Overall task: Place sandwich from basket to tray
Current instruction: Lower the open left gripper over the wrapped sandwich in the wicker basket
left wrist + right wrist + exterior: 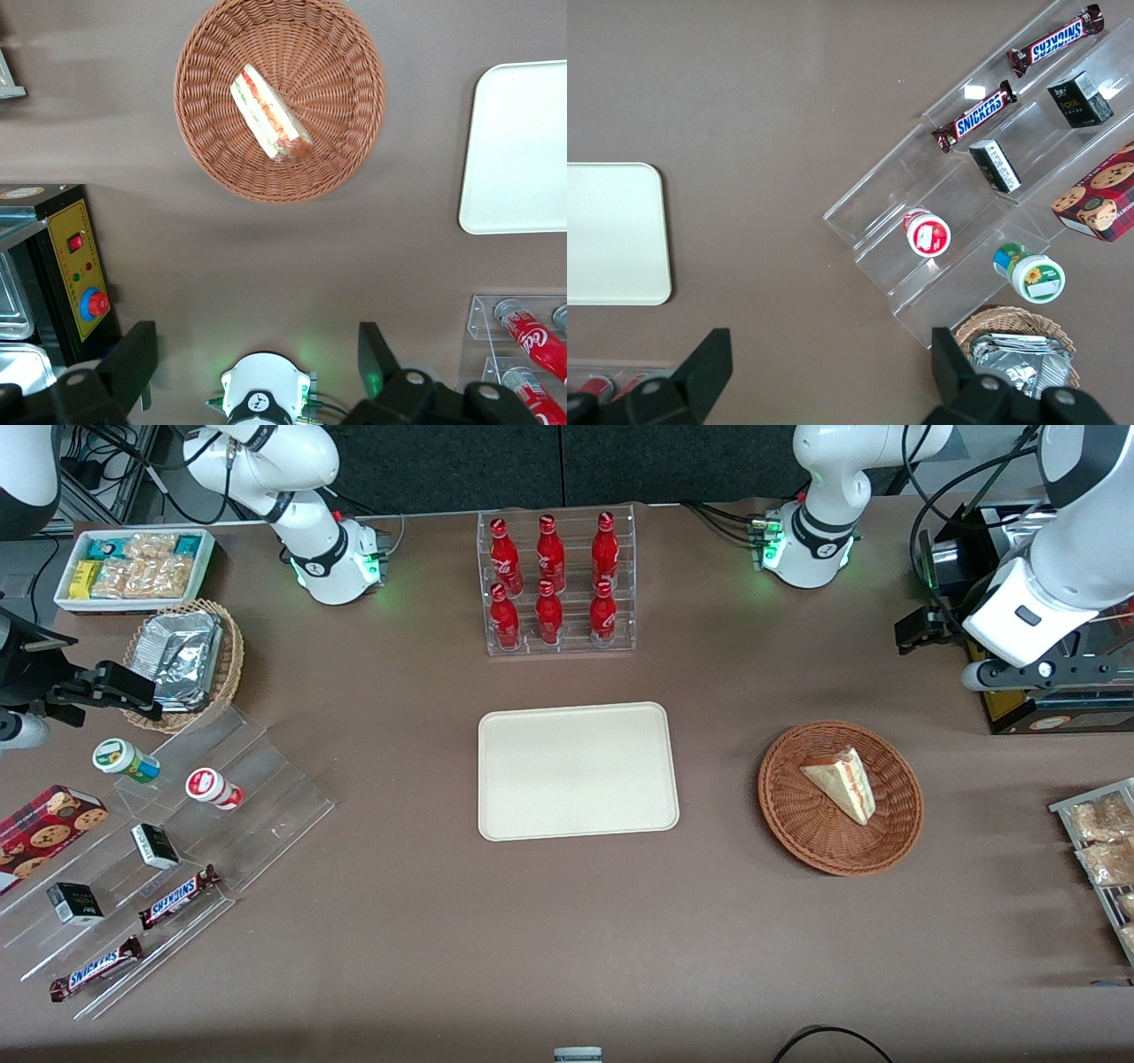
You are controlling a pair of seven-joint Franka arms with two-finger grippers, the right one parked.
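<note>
gripper [257,354] hangs high near working arm's base, fingers spread wide, nothing held. sandwich [842,783] lies in basket [895,833], filling stripe facing up in wrist view. tray [578,771] bare, beside basket toward parked arm's end, apart from it. reach not begun, i'd say. best play: come down over basket centre, turn fingers to straddle wedge across its flat bread faces, squeeze gently, lift clear of wicker rim before swinging to tray.
</note>
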